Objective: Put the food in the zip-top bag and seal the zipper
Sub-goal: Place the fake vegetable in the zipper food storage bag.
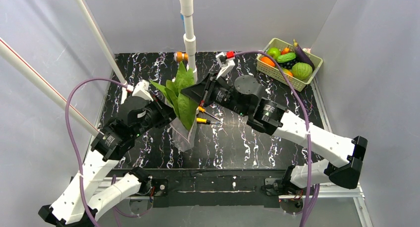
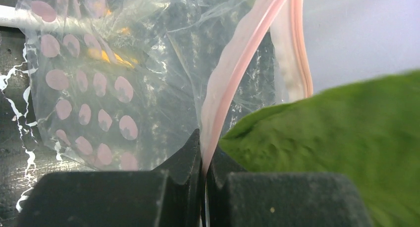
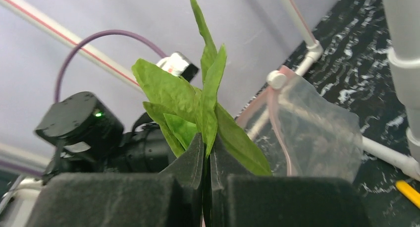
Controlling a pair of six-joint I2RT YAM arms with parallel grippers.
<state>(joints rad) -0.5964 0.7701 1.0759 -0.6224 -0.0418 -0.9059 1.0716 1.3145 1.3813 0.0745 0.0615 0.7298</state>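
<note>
Left gripper pinched tight on the zipper, the pink strip rising straight out between its fingers; the zip-top bag spreads just beyond, mouth apart; right gripper clamped on the leafy greens, leaves standing up from its tips beside the bag's mouth; the basket holding the remaining food sits well behind it.

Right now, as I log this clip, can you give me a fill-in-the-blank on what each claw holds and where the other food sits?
1. The left claw pinches the zip-top bag by its pink ____.
2. The right claw grips a bunch of long green ____.
3. The eggplant lies in the basket at the table's far ____ corner.
Missing words: zipper; leaves; right.
</note>
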